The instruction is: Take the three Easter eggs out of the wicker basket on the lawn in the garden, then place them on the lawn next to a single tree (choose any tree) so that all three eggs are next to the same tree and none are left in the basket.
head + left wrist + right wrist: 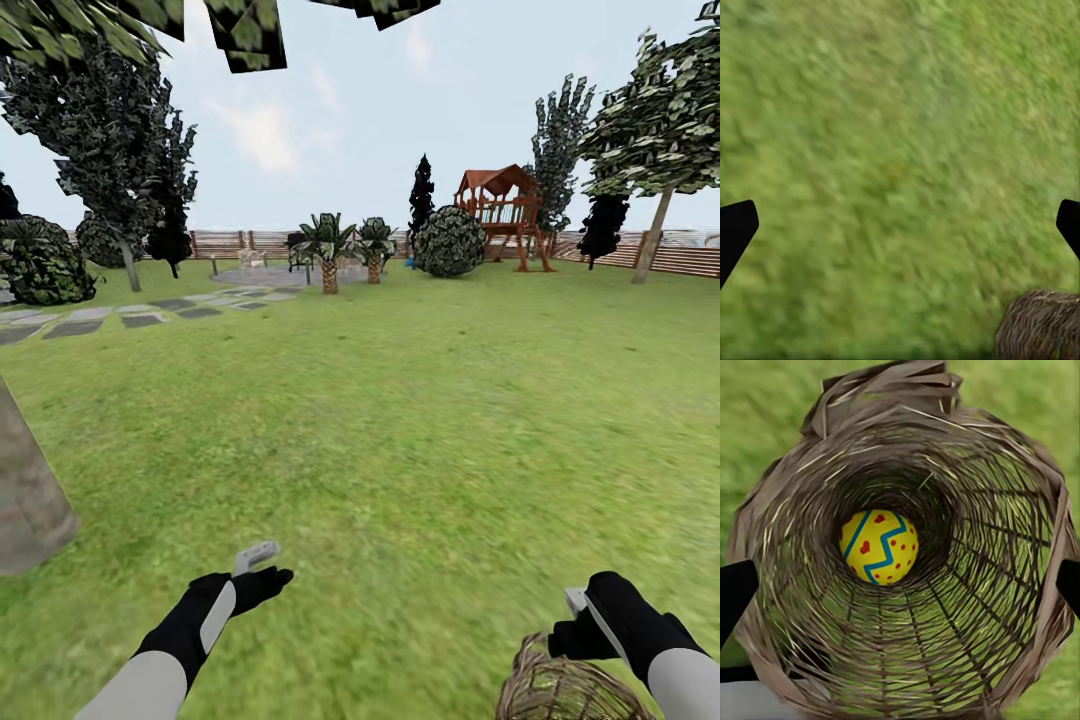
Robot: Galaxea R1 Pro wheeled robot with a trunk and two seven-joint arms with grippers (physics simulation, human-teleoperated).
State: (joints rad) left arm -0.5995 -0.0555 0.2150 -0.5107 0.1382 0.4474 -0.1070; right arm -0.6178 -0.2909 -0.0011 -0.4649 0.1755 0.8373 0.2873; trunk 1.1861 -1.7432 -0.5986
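Observation:
The wicker basket (563,692) stands on the lawn (420,420) at the lower right of the head view, right under my right gripper (577,625). In the right wrist view I look straight down into the basket (1005,585), where one yellow Easter egg (879,547) with a blue zigzag and red dots lies at the bottom. The right gripper (900,589) hangs open over the basket mouth, its black fingertips (735,592) wide apart. My left gripper (262,568) is open and empty above bare grass, with the basket (1042,328) off to one side.
A thick grey-brown tree trunk (28,500) rises at the near left edge. A grey stepping-stone path (140,315) runs at the far left. Palm-like plants (330,250), a round shrub (449,241), a wooden play set (505,210) and a slat fence (680,258) stand far off.

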